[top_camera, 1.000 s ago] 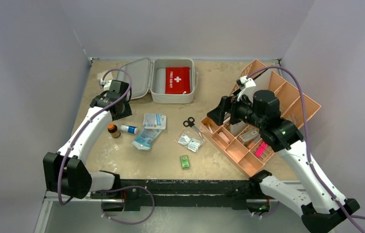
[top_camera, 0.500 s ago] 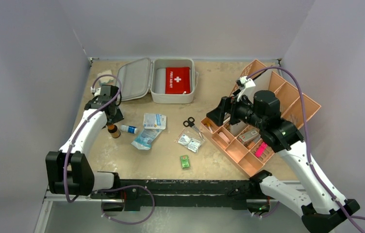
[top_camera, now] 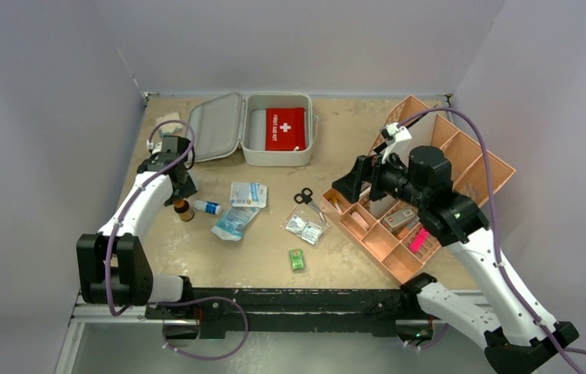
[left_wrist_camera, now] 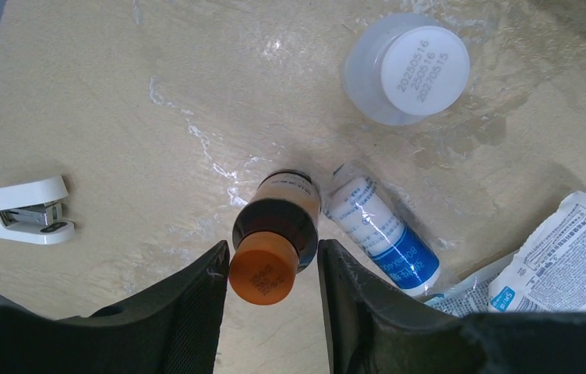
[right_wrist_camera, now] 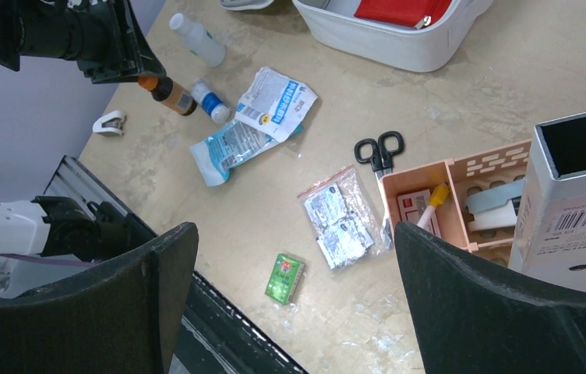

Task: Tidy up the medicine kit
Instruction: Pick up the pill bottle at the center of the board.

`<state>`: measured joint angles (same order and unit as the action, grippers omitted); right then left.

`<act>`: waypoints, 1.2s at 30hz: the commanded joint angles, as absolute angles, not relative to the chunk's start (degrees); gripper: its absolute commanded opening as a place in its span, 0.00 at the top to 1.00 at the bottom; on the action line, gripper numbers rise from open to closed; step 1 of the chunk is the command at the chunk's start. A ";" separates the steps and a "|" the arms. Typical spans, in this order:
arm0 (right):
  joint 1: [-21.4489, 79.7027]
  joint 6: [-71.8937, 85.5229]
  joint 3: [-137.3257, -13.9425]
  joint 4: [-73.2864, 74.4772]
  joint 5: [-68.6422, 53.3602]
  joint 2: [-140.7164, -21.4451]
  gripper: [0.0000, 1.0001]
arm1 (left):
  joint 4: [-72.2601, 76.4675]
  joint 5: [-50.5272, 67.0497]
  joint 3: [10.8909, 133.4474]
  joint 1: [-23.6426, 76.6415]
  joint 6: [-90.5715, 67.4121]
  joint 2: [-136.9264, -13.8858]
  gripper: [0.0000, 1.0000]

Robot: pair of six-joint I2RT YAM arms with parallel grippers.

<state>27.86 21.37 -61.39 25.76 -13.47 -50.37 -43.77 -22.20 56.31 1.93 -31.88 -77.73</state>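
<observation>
Beige and scuffed, the surface (top_camera: 352, 257) carries a scatter of loose supplies, so by my reading the job is barely begun. Nearest the arm bases lies a small green box (top_camera: 297, 259), then a clear bag of foil packets (top_camera: 306, 228), black scissors (top_camera: 303, 197) and two blue-and-white sachets (top_camera: 237, 220).

Left of those, the left hand (left_wrist_camera: 272, 248) hangs over an amber bottle (left_wrist_camera: 265, 273) with an orange cap. Its fingers (left_wrist_camera: 196, 304) are apart, one on each side of the cap and very close to it, not visibly squeezing. A blue-and-white tube (left_wrist_camera: 383, 234) lies just beside the bottle.

On the right, the right hand (right_wrist_camera: 294, 234) hovers by the near-left end of the orange tray (top_camera: 477, 175), fingers spread wide with nothing between them.

At the far edge sits the medicine kit (top_camera: 255, 128), lid thrown back to the left, holding only a red first-aid pouch (top_camera: 285, 128) as far as can be seen. Everything else remains to be packed; the bottle looks like the next candidate.
</observation>
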 commanded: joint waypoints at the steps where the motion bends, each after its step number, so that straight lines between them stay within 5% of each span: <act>1: 27.86 20.19 -61.35 24.28 -14.33 -49.10 0.03 | -42.99 -21.22 55.57 1.58 -31.72 -77.87 0.59; 12: 27.86 20.04 -61.08 24.30 -14.54 -49.18 0.03 | -47.62 -21.82 59.31 1.59 -28.38 -74.43 1.00; 25: 27.86 21.52 -61.46 18.45 -18.96 -50.83 0.08 | -55.39 9.80 75.18 1.60 -11.32 -68.96 1.00; 36: 27.93 20.16 -62.44 13.05 -16.53 -54.02 0.12 | -56.71 32.36 90.89 2.29 -9.17 -79.73 1.00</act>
<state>27.86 21.61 -61.71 20.43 -16.56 -52.73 -57.74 17.72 85.76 1.89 -10.70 -76.55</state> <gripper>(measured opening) 0.905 0.303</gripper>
